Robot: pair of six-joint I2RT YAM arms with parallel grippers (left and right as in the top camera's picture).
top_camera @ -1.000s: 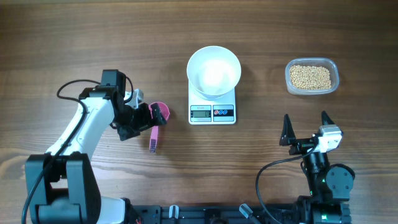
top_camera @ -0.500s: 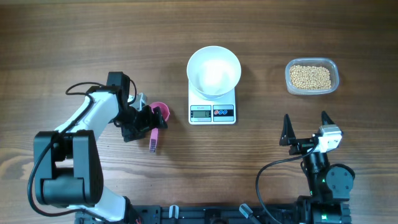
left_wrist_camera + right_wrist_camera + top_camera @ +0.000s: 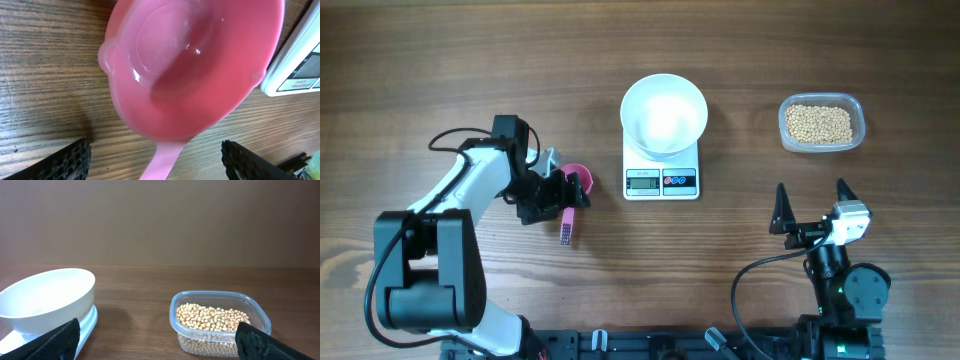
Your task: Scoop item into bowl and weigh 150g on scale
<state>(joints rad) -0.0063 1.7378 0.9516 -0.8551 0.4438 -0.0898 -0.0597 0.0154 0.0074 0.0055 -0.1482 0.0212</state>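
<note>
Left claw has edged over pink scoop on wooden table.

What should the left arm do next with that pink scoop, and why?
Probably close the left gripper on the handle of the pink scoop: the open fingers straddle it, the scoop is empty, and the white bowl on the scale holds no beans.

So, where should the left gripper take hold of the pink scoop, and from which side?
Probably the thin handle, from above, closing across its width. The pink scoop lies flat on the table, opening up, and its round cup looks too wide and smooth. The open left gripper hangs over the handle.
</note>
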